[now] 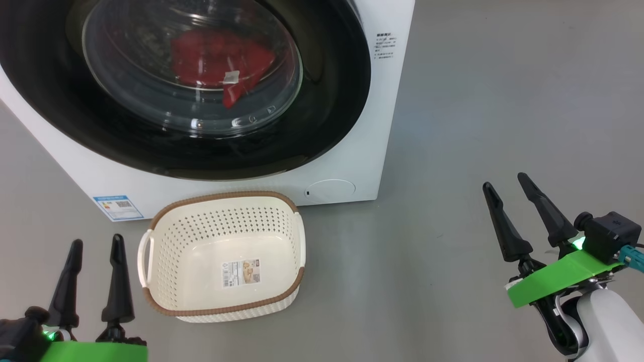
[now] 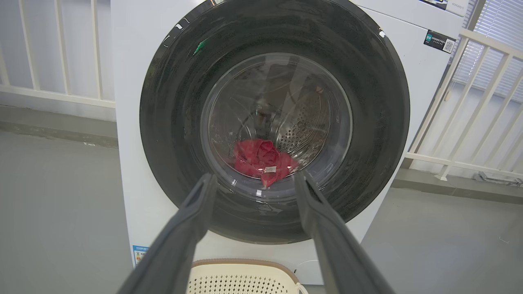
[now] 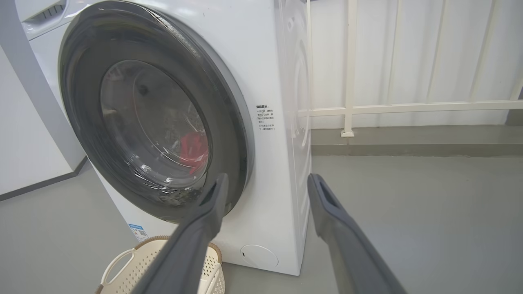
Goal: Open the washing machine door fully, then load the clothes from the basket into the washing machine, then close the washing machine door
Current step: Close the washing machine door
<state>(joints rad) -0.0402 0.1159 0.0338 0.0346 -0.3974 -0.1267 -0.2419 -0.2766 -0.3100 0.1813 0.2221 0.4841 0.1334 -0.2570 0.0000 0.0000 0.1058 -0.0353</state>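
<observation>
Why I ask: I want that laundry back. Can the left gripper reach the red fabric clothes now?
Probably not: the glossy black round door looks shut, its glass between the open left gripper and the red clothes.

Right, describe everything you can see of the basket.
The basket is cream-white perforated plastic, rectangular with rounded corners, a brown woven-look rim, white side handles and a sticker on its bottom. It stands upright and empty on the grey floor, close before the washing machine; whether they touch is unclear.
</observation>
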